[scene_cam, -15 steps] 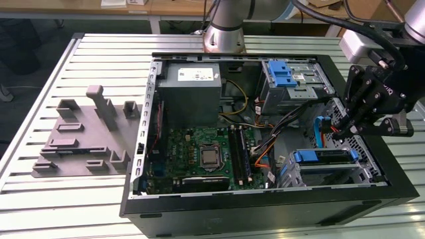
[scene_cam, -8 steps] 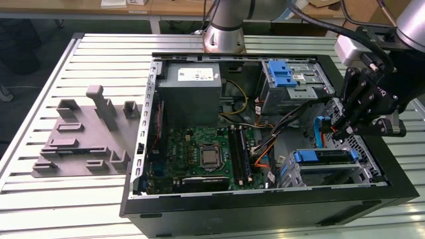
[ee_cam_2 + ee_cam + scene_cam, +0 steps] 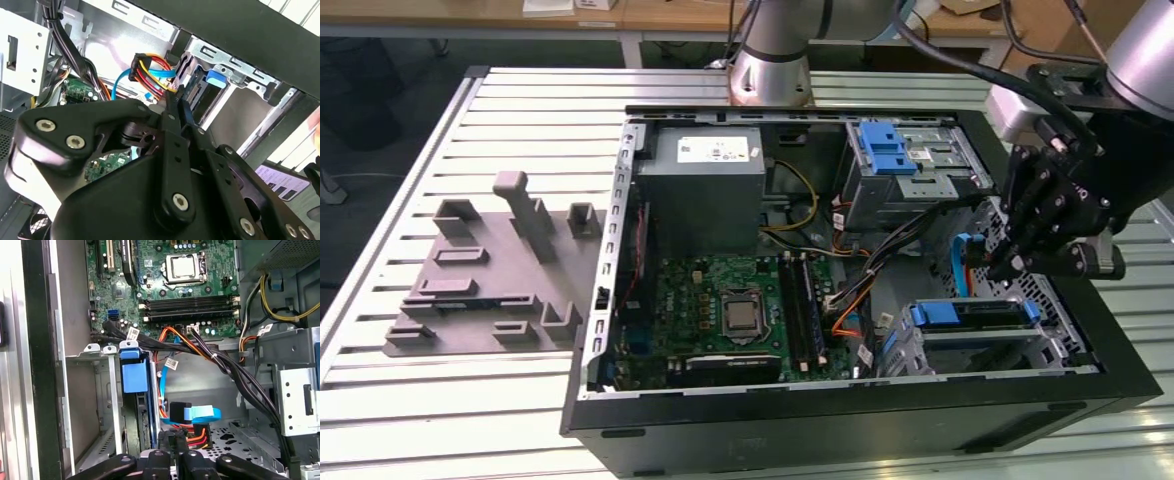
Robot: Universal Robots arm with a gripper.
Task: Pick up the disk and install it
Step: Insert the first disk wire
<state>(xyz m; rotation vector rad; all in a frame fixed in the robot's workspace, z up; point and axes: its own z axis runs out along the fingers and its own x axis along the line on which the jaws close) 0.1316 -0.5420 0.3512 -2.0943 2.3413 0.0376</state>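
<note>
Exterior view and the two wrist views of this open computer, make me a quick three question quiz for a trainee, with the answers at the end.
1. True or false: in the exterior view, the gripper hangs over the open computer case, which stands on the slatted table, at that view's right.
2. Where is the disk? A: in a metal drive bay inside the case. B: on the table outside the case. C: clamped in the gripper high above the case.
3. Fill in: in the first wrist view, the flat cable near the gripper is ___ in colour.
Key: 1 true; 2 A; 3 blue.
</note>
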